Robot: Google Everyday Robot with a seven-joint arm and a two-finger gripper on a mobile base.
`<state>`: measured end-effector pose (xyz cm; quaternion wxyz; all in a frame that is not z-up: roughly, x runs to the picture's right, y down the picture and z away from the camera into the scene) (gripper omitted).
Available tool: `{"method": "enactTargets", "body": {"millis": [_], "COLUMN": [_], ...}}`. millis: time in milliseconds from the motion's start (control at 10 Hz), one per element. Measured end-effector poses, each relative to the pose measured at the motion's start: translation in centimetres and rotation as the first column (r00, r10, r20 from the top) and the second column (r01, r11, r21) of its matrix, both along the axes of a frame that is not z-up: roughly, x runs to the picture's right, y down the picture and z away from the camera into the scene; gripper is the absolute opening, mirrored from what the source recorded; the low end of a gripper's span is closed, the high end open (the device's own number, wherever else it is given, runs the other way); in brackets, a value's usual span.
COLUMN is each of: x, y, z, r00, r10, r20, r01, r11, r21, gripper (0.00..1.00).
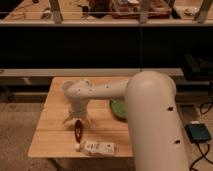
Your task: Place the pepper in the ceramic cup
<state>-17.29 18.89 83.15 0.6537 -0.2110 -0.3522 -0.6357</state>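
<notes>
- A dim room with dark shelving [105, 45] along the back wall; in front of it stands 1 light wooden table [47, 135] on a speckled floor.
- The robot's thick white arm [150, 120] fills the right foreground and bends left across the tabletop, so the wrist points straight down at the work area.
- The gripper [76, 120] hangs low over the front-left part of the table with its 2 fingers spread apart and nothing between them. This looks like the stance for coming down on an object.
- The pepper [78, 131], slender and dark red, lies flat on the wood just in front of the gripper. I cannot tell whether the fingertips touch it.
- The ceramic cup [65, 88] stands upright toward the back-left, partly hidden by the wrist. It is near the pepper, so the carry should be short.
- A green bowl [118, 110] sits to the right, mostly covered by the arm. It is the wider opening and the wrong target.
- A white bottle [99, 147] lies at the front edge, just beside the pepper's near end, so it could get nudged during the descent.
- Judged from this, the grasp is not yet made.
</notes>
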Motion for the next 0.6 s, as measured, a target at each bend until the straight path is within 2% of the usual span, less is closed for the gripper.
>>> {"method": "enactTargets", "body": {"millis": [400,500,600], "x": [-0.1,0.0,-0.1], "y": [1.7,1.7,1.7], "z": [1.2,1.3,1.3], "r00": [0.999,0.999,0.998], "r10": [-0.026,-0.028,-0.029], "r20": [-0.030,-0.041,-0.049], "r01": [0.025,0.028,0.029], "r11": [0.9996,0.9996,0.9996], "r21": [-0.010,-0.005,-0.001], "gripper": [0.80,0.78,0.71]}}
